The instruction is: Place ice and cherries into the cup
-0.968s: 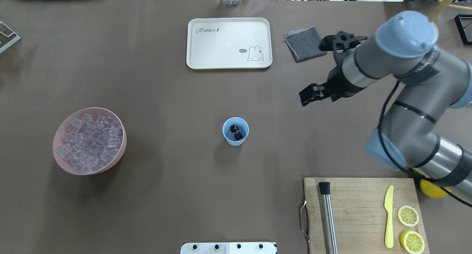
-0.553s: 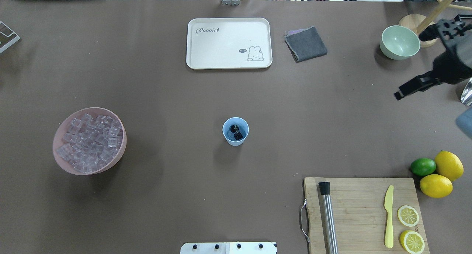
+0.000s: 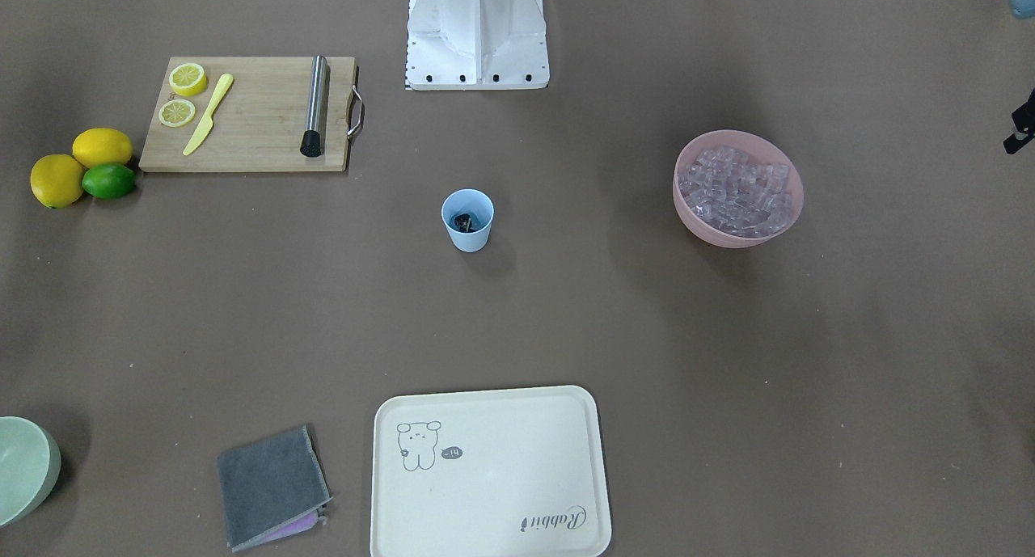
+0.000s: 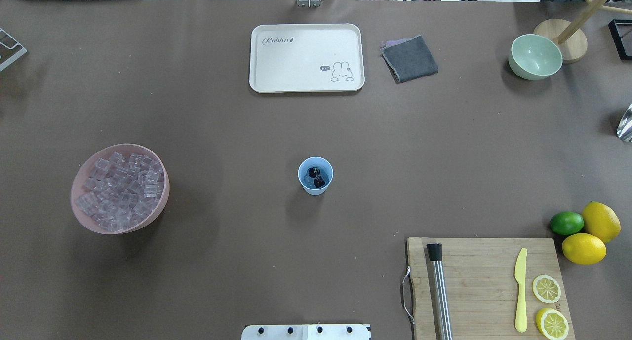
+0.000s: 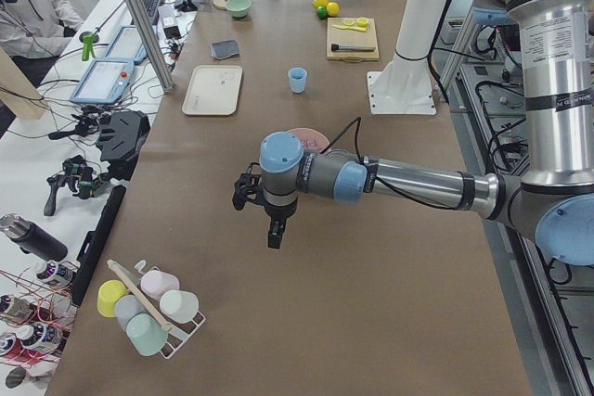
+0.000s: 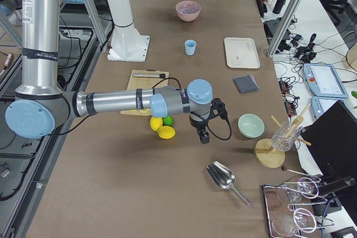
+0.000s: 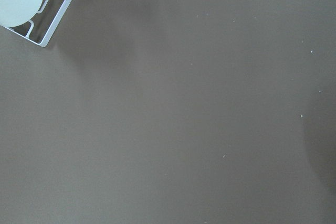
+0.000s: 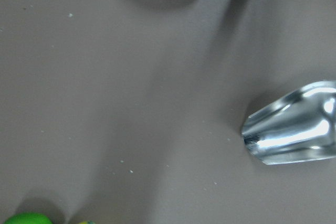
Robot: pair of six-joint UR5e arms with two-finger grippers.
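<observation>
The pale blue cup point(image 4: 315, 182) stands upright mid-table, also seen in the front view point(image 3: 467, 232). The dark cherries point(image 4: 317, 177) lie inside it. The clear ice cubes point(image 4: 121, 189) fill a pink bowl point(image 4: 163, 202) to the cup's left. No arm shows in the overhead view. My left gripper point(image 5: 275, 234) hangs over bare table beyond the pink bowl, far from the cup. My right gripper point(image 6: 204, 136) hangs over the table near the lemons and a green bowl. I cannot tell whether either is open or shut. Neither wrist view shows fingers.
A cream tray point(image 4: 306, 57) and grey cloth point(image 4: 410, 58) lie at the back. A green bowl point(image 4: 535, 57) sits back right. A cutting board point(image 4: 484, 285) holds a muddler, knife and lemon slices. Lemons point(image 4: 584, 248), a lime point(image 4: 566, 223) and a metal scoop point(image 8: 294, 132) lie right.
My right arm has swung away to the right and left the overhead view, uncovering the green bowl, lemons and lime. The cup, cherries and ice bowl have not moved.
</observation>
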